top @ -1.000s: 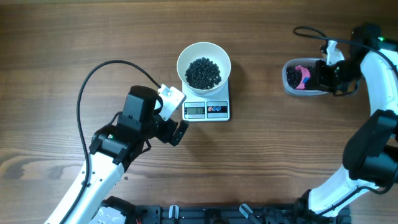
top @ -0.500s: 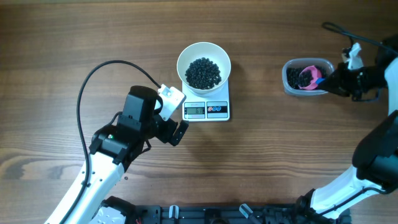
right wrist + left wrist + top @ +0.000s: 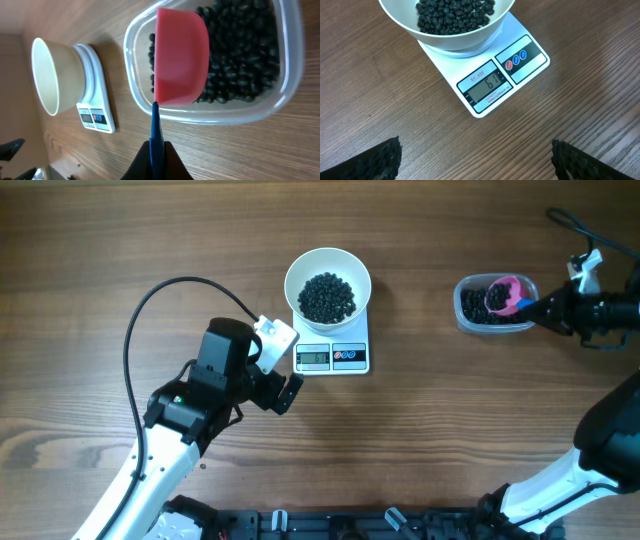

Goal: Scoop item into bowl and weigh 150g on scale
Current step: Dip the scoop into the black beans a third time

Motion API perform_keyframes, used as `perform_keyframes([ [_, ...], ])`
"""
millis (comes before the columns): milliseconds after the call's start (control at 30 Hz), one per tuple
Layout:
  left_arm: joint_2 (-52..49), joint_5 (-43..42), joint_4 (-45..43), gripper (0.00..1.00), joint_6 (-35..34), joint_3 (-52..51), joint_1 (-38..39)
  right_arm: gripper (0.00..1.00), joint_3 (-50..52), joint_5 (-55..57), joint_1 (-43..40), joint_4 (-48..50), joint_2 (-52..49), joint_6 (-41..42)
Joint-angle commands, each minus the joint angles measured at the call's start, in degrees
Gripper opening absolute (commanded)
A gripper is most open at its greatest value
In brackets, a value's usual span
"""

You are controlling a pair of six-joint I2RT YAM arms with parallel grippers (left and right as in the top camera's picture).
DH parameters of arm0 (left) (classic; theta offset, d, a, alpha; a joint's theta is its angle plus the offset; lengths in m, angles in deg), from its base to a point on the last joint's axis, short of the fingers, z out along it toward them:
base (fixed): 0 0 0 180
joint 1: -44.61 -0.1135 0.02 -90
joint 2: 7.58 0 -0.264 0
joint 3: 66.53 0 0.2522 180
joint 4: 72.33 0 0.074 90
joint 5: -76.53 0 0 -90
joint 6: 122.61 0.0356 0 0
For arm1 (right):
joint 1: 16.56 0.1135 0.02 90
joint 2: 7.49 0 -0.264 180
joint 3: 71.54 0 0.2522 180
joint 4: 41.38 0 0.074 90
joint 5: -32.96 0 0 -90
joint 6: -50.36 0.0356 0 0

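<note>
The white bowl (image 3: pixel 328 265) stands on the white scale (image 3: pixel 335 357) and holds a heap of black beans, the item (image 3: pixel 328 297). More of the item fills a clear tub (image 3: pixel 470 310) at the right. My right gripper (image 3: pixel 548 308) is shut on the blue handle (image 3: pixel 155 127) of a pink scoop (image 3: pixel 181 55), which hangs over the tub's near side with its smooth side toward the wrist camera. My left gripper (image 3: pixel 283 370) rests open just left of the scale, with nothing between its fingertips (image 3: pixel 387 157). The left wrist view shows the scale's display (image 3: pixel 487 86) and the bowl (image 3: pixel 455 42).
A black cable (image 3: pixel 160 295) loops over the table left of the bowl. The right arm's cable (image 3: pixel 575 225) runs near the far right edge. The table's front edge carries a dark rail (image 3: pixel 330 525).
My right gripper has drawn back to the right with the scoop, whose pink cup has turned and shifted toward the tub's right side. The left arm has not moved.
</note>
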Motion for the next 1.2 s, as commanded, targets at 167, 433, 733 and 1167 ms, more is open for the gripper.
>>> perform_keyframes([
  [167,-0.22,-0.28,0.02,1.00,0.50,-0.22,-0.26,0.04,0.35,-5.64,-0.09,-0.87,-0.94,-3.13],
  [433,-0.22,-0.28,0.02,1.00,0.48,-0.22,-0.24,0.04,0.33,-5.88,-0.31,-1.14,1.27,-3.10],
  [733,-0.22,-0.28,0.02,1.00,0.50,-0.22,-0.24,0.05,0.02,-6.71,-0.31,-2.49,3.82,-3.10],
  [1167,-0.22,-0.28,0.02,1.00,0.48,-0.22,-0.24,0.04,0.02,-8.66,-0.28,-3.50,3.91,-3.10],
])
